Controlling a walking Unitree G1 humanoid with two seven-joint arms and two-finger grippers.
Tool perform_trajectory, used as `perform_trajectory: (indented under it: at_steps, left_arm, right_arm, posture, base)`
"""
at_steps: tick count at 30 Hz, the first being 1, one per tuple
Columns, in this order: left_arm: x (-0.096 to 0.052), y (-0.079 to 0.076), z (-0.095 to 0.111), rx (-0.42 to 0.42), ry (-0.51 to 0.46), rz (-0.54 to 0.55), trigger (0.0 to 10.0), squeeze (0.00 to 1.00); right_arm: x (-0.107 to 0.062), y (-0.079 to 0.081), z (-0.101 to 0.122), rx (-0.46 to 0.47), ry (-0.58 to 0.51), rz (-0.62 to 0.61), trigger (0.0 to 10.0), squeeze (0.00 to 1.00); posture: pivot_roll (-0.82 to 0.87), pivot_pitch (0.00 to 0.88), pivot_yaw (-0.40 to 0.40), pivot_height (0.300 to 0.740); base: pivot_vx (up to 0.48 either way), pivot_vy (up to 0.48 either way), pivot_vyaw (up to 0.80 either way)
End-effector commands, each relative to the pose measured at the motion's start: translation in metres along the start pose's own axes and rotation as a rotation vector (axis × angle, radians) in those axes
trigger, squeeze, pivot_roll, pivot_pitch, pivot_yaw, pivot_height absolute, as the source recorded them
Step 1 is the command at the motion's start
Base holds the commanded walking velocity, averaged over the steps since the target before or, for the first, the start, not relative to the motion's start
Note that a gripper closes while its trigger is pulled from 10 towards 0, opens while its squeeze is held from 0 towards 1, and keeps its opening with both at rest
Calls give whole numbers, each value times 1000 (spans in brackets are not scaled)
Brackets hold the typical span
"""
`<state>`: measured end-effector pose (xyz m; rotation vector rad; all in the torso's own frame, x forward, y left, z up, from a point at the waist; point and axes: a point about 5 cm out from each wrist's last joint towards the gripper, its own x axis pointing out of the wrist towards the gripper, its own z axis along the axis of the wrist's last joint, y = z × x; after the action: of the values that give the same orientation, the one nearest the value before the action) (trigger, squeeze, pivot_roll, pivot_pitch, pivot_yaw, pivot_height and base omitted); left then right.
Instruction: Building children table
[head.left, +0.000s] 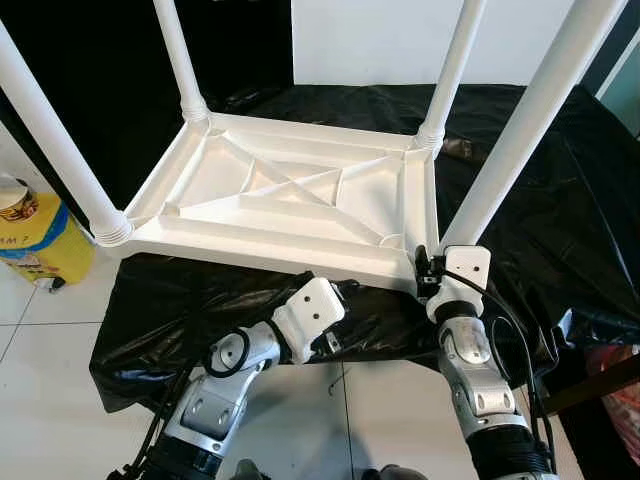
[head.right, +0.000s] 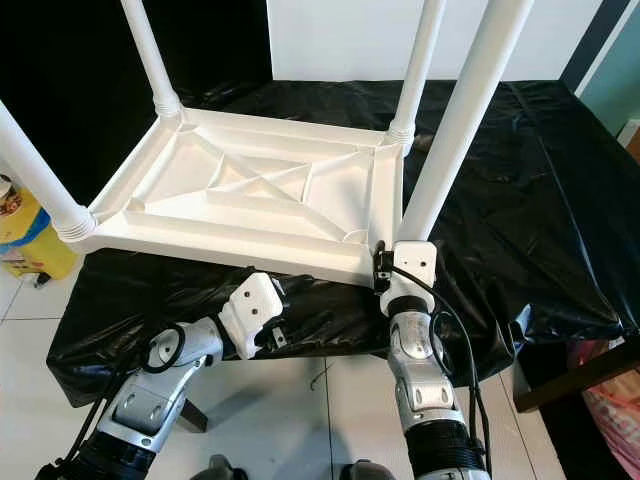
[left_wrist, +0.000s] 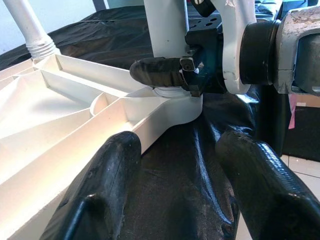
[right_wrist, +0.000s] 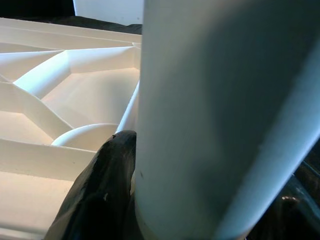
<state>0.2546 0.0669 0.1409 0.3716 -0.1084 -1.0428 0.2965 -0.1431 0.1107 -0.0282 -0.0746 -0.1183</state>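
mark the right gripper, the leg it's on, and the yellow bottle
right gripper (left_wrist: 167, 75), left wrist view, between its fingertips at the leg's base
leg (head.left: 530, 125), left eye view, mid-shaft
yellow bottle (head.left: 45, 240), left eye view, its body

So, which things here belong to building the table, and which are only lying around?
Belong to the job:
- upturned white tabletop
- near-right leg, held by the right gripper
- three other legs

Lying about:
- yellow container
- black sheet
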Motion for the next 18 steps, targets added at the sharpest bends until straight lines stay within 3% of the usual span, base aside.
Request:
perform_trajectory:
  at_steps: [1,13,14,18]
  left_arm:
    - [0,-1,1,7,-1,41,10000,0]
    - [0,0,2,4,-2,48,10000,0]
    - [1,0,2,3,-2,50,10000,0]
    - [1,0,2,3,-2,53,10000,0]
  right_arm:
    - [-4,0,-15,-24,87,-5,10000,0]
    - [-2,-2,-12,-30,76,8,10000,0]
    - [-2,-3,-12,-32,74,11,10000,1000]
    - [-2,-4,-10,-39,65,19,10000,1000]
  posture:
    - [22,74,-41,740]
    - [21,86,-50,740]
    - [20,87,-52,740]
    - [16,89,-53,740]
  base:
    - [0,0,0]
    - [0,0,0]
    - [0,0,0]
    - [0,0,0]
